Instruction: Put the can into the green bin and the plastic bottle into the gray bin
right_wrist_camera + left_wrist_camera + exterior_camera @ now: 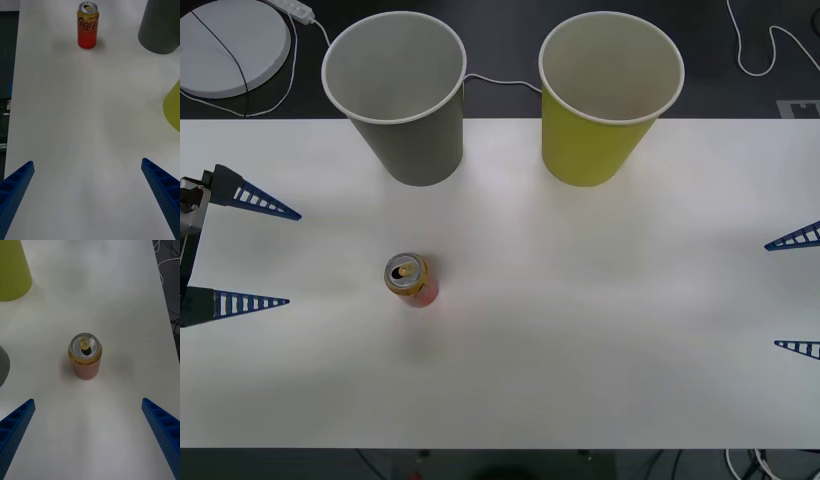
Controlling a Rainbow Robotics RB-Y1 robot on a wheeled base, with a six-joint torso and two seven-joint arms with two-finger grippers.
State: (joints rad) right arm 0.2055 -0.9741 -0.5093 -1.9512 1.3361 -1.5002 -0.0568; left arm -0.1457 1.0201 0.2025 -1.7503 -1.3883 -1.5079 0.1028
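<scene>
In the front view, the can (411, 279) is standing upright on the white table (580, 330), left of the table's middle, with its gold top and opened tab facing up. The gray bin (397, 97) is standing at about twelve o'clock from the can, at the table's far edge, and the green bin (608, 97) is standing just beside the gray one on its three o'clock side, the two apart and both upright with their pale insides showing. The left gripper (268, 257) is hovering at the can's nine o'clock, well apart from it, its blue ribbed fingers spread wide and grasping nothing. The right gripper (795, 292) is waiting at the table's three o'clock edge, its fingers likewise released and holding nothing. A round white disc (230, 45) with a cable is lying on the dark floor beyond the table. In the right wrist view, the right gripper (88, 195) is pointing across bare tabletop toward the can (87, 25), which is standing far off, with the gray bin (160, 26) and a sliver of the green bin (173, 108) off to one side. In the left wrist view, the left gripper (88, 435) is facing the can (85, 360), which is sitting centred between the lines of its parted fingers but not touching them, with the green bin (13, 272) farther off and the gray bin's (3, 365) edge showing nearer.
</scene>
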